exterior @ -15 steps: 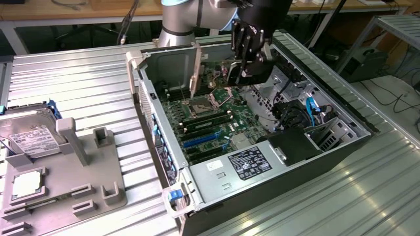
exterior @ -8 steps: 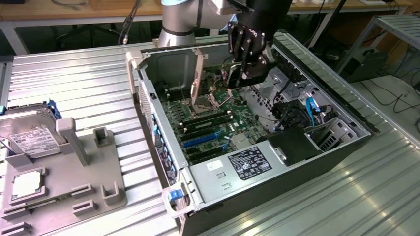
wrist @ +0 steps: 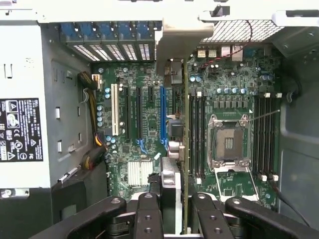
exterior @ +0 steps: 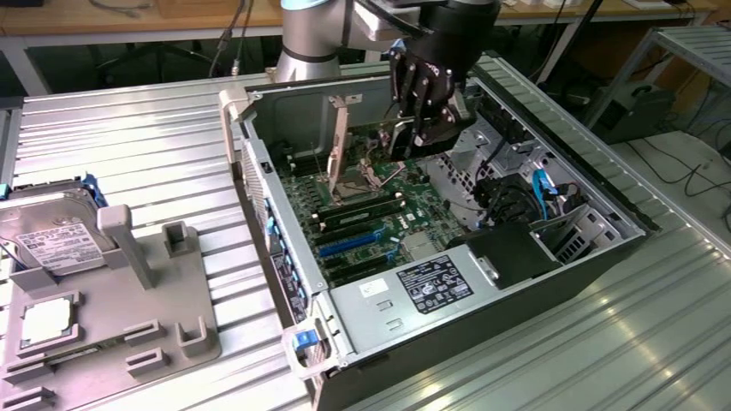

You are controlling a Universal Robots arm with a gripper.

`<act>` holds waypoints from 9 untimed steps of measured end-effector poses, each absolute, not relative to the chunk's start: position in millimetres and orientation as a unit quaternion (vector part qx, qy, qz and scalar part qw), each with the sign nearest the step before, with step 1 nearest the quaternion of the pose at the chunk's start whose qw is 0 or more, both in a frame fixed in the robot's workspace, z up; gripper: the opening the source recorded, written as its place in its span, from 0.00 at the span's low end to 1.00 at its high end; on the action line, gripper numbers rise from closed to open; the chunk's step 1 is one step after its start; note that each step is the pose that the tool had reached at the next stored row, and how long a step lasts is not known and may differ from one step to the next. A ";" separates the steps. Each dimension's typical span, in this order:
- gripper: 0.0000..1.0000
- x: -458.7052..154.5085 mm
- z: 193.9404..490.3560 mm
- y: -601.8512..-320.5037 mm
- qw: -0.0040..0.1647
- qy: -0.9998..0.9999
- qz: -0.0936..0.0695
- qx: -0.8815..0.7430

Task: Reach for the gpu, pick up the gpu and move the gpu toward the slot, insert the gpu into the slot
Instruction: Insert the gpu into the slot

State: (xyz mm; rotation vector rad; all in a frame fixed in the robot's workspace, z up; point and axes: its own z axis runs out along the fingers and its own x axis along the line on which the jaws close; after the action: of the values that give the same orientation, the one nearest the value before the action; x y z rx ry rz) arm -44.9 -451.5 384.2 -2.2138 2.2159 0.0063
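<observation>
Hard drive (exterior: 46,235), one, at the exterior view's far left, flat in a grey fixture (exterior: 149,308); processor chip (exterior: 48,321), one, flat on the same fixture. Ribbed metal table (exterior: 137,145), one, beneath everything.

Mid-frame, computer case (exterior: 257,171), one, side panel off and open upward, with one green board (exterior: 377,214) on its floor. On the board, the slot (exterior: 346,248), blue, long and narrow, unoccupied; a second, shorter blue connector possibly lies beside it.

In the wrist view, black memory connectors (wrist: 198,134), apparently four on each side of the one processor socket (wrist: 228,142).

One arm (exterior: 308,38) stands at the far side, wrist turned down over the case. One gripper (exterior: 425,128), its fingers (wrist: 149,214) clamped on the gpu (exterior: 400,144), one, held edge-down above the board and not seated. In the wrist view the gpu (wrist: 185,124) runs parallel to the slot (wrist: 163,114), just beside it, between it and the memory connectors.

Case walls ring the board; mostly black cables (exterior: 543,193) crowd the exterior view's right
</observation>
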 end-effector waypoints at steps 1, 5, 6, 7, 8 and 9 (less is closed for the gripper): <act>0.28 -44.9 382.1 -451.2 0.005 0.703 0.002 -0.712; 0.28 -45.6 372.9 -449.9 0.005 0.698 0.002 -0.716; 0.28 -46.1 371.1 -449.6 0.005 0.699 0.002 -0.715; 0.28 -46.7 369.0 -449.1 0.005 0.701 0.002 -0.713; 0.28 -47.4 367.1 -448.5 0.005 0.703 0.002 -0.711; 0.28 -47.9 365.7 -448.1 0.005 0.705 0.002 -0.709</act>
State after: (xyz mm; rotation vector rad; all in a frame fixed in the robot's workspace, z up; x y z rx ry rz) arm -47.9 -448.1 365.7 -2.2220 2.2075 0.0049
